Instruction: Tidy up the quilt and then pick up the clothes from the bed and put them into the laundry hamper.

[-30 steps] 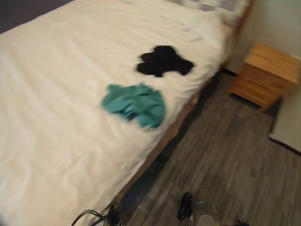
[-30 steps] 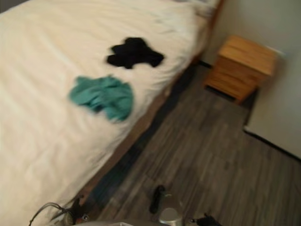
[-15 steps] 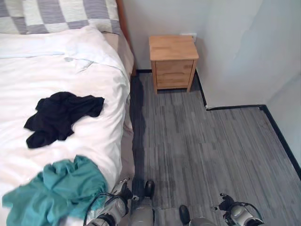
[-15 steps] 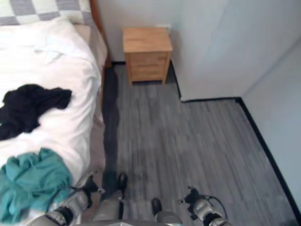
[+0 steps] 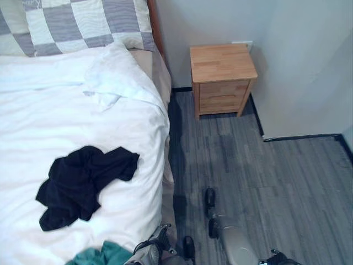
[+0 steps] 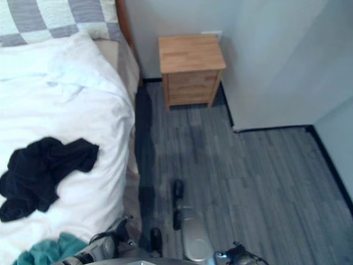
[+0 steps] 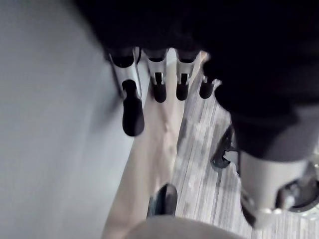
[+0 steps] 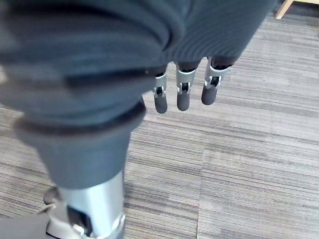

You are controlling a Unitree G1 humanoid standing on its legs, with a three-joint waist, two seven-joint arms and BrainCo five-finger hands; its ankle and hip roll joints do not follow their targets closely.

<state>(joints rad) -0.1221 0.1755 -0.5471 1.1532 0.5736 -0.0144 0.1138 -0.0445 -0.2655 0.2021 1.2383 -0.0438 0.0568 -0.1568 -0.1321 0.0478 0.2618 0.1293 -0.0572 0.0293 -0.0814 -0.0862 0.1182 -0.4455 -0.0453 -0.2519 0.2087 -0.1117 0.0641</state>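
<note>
Crumpled black garment point(image 5: 83, 182) on white quilt point(image 5: 66, 121)

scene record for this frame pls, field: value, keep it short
bed: white quilt spread over it, rumpled fold near the checked pillow
black garment: crumpled on the quilt, near the bed's floor-side edge
teal garment: on the quilt at the near edge, partly in frame
nightstand: wooden, on the floor beside the bed head, against the wall
left hand: fingers relaxed, holding nothing, beside the bed's side
right hand: fingers relaxed, holding nothing, above the floor
task state: both garments on the bed
</note>
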